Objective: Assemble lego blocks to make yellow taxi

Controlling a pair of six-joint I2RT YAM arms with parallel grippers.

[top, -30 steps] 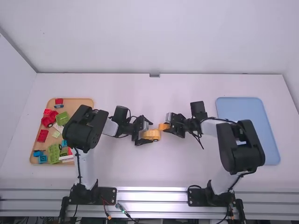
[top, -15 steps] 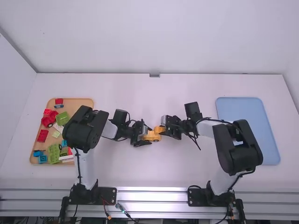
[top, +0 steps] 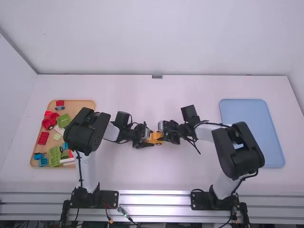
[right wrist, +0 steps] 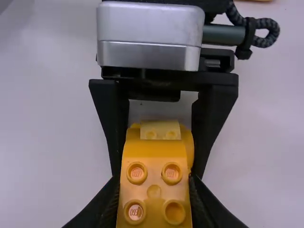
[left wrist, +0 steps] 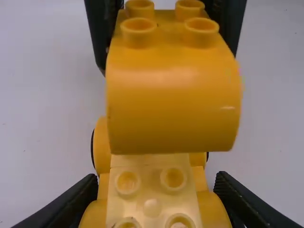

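the main risk is a crooked join. the left end effector (left wrist: 156, 178) is closed on the sides of the yellow wheeled base (left wrist: 145, 194), its fingers apart by the width of that piece. the right end effector (right wrist: 154, 178) is closed on the sides of the yellow curved block (left wrist: 173, 104), likewise only as far apart as the block allows. both pieces are over the middle of the table (top: 118, 175), between the two arms, with the block over one end of the base; i can't tell whether they touch.

the next move likely calls for lining the block up with the studs (left wrist: 173, 178) and pressing. if it comes down a little off to one side or turned, it could catch on a stud edge and sit tilted. pushing harder then might make the block pivot in its grip, since it is held only by its sides. the base could also tip or slide through its grip if the push lands at its end. and with both sets of fingers so near each other, they might knock before the studs seat.
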